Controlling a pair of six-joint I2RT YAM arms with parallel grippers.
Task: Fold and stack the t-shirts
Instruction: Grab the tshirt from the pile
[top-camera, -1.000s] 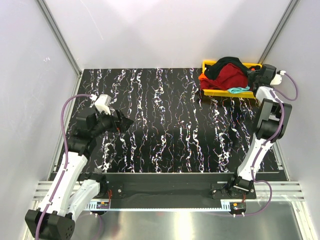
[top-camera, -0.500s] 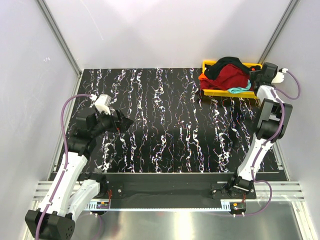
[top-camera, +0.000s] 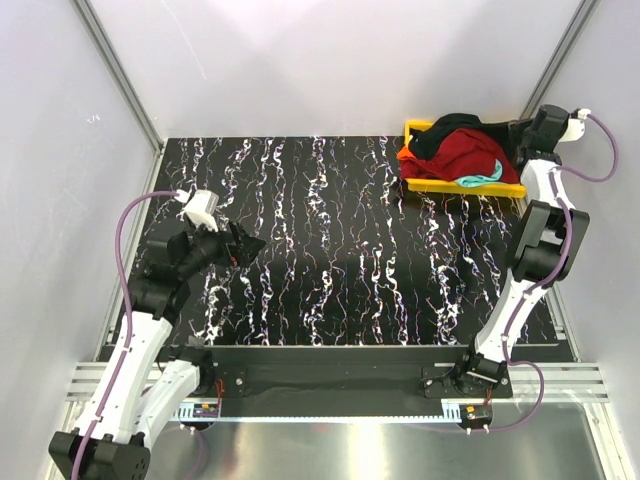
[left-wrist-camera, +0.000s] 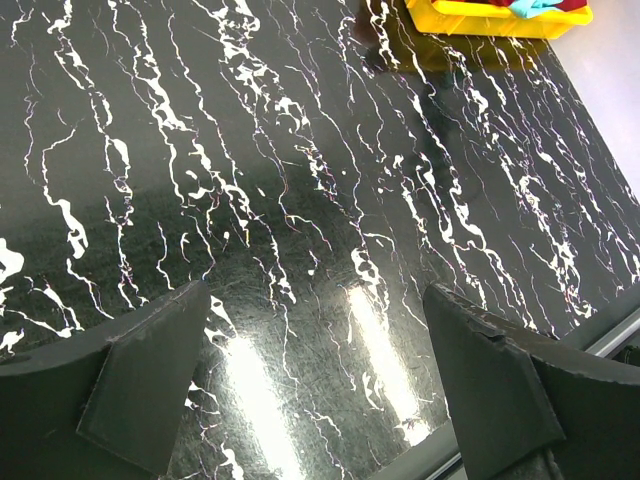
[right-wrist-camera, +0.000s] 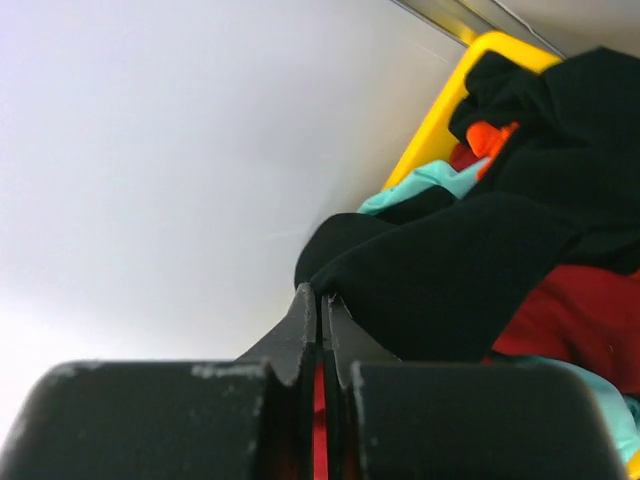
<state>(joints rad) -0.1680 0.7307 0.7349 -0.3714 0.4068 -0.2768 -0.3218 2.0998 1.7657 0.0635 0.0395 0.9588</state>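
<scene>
right claw (right-wrist-camera: 320, 318) has its tips pressed together at the edge of the black tee (right-wrist-camera: 470, 260) — whether cloth is caught between them i cannot tell. that tee lies heaped with the dark red tee (right-wrist-camera: 570, 310), teal tee (right-wrist-camera: 420, 185) and orange tee (right-wrist-camera: 490, 135) in the yellow tray (right-wrist-camera: 450, 100). a thin pinch could slip, or drag tangled neighbours out. left claw (left-wrist-camera: 320, 390) hangs spread wide over the counter (left-wrist-camera: 300, 150) — well apart.

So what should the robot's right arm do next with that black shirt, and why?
Probably lift and pull the black t-shirt out toward the middle of the table. The right pincer is shut and seems to pinch the shirt's edge, while the shirt lies on the pile in the yellow tray. It needs flat table space for folding.
</scene>
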